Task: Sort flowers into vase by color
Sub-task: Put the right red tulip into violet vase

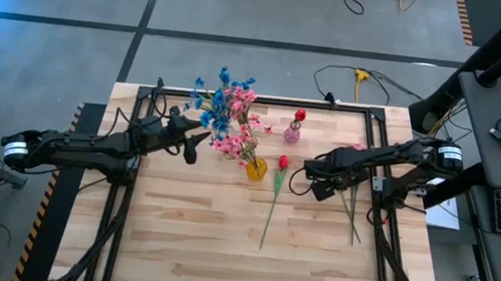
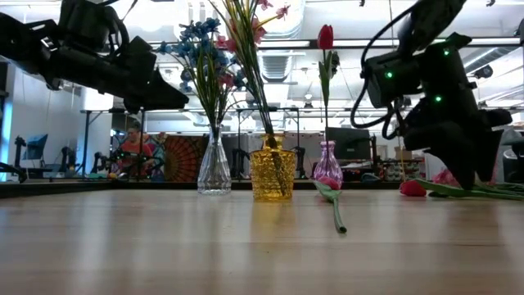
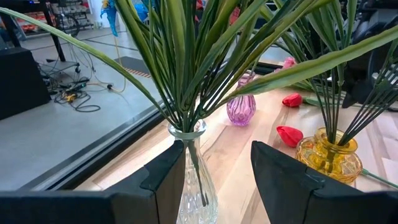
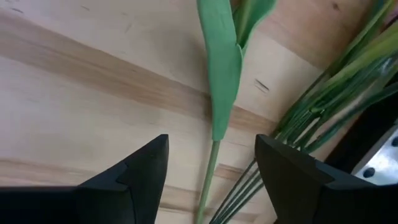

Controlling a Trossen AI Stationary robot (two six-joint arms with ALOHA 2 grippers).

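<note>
Closest to the low camera, a red tulip [image 2: 333,201] lies flat on the wooden table [image 1: 195,237], its bud towards the vases and its long green stem running towards the table's near edge. Behind it three vases stand in a row. The clear glass vase [image 2: 214,164] holds blue blossoms [image 1: 214,105], the amber vase [image 2: 273,174] holds pink sprays [image 1: 237,139], and the small purple vase [image 2: 328,164] carries one upright red tulip [image 2: 326,38].

The left gripper [image 3: 214,180] hovers above the table just beside the clear vase, its two dark fingers [image 3: 166,180] spread apart short of the vase's neck without touching it. It has nothing in its hold.

The right gripper [image 4: 208,177] hangs low over the table's right part, above a bundle of flowers [image 1: 352,206] that lie there with their stems fanned out. Its fingers [image 4: 146,171] stand apart, and a green stem with a broad leaf [image 4: 221,81] runs along the wood between them; neither finger presses on it, so the claw is open and empty. In the low view another red bud [image 2: 412,188] rests on the table near this gripper, with a patch of pink blossom [image 2: 446,177] just behind.

Beyond the table a person [image 2: 133,152] sits in the room at the back.
</note>
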